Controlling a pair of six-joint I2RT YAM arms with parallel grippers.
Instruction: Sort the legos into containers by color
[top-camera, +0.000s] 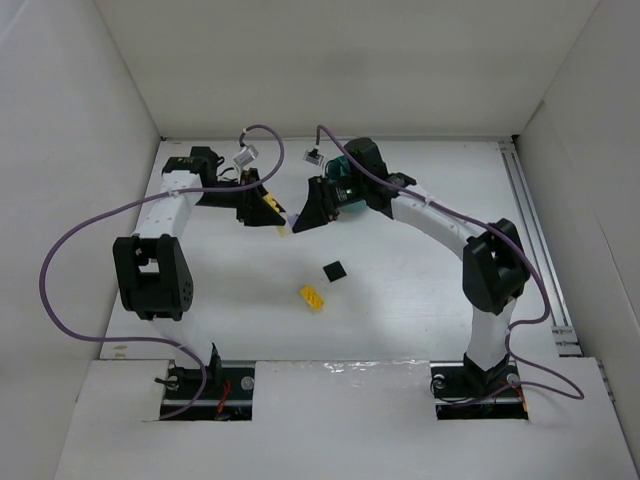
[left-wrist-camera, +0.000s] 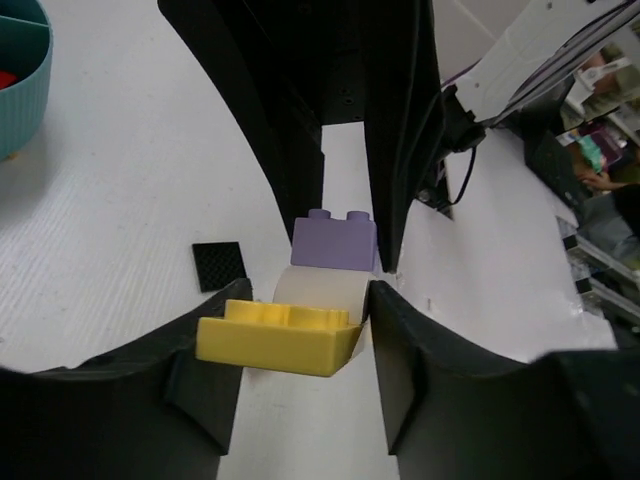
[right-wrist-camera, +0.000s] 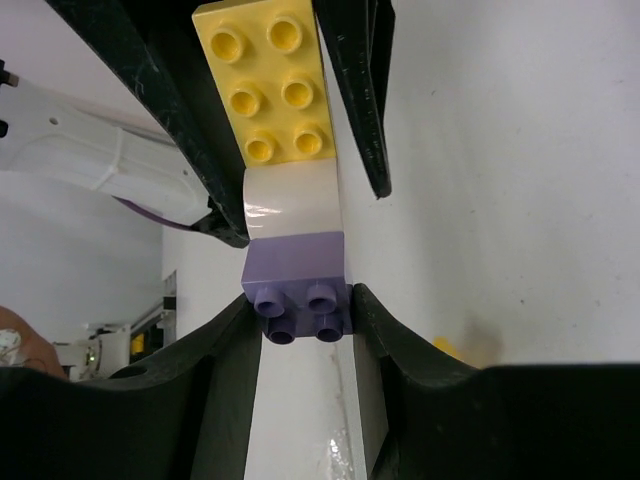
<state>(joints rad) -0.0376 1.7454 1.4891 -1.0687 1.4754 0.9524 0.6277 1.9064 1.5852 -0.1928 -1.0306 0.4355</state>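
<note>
- No word, number, brand or sign can be read in any view.
- Yellow brick (right-wrist-camera: 270, 85) and purple brick (right-wrist-camera: 297, 275): the studs face the right wrist camera, but no lettering on them is legible.
- Silver-grey wrist camera at the end of the left arm's cable, and a second wrist camera at the end of the right arm's: too small to tell any print.
- Background clutter (left-wrist-camera: 600, 150) in the left wrist view: blurred, unreadable.
</note>
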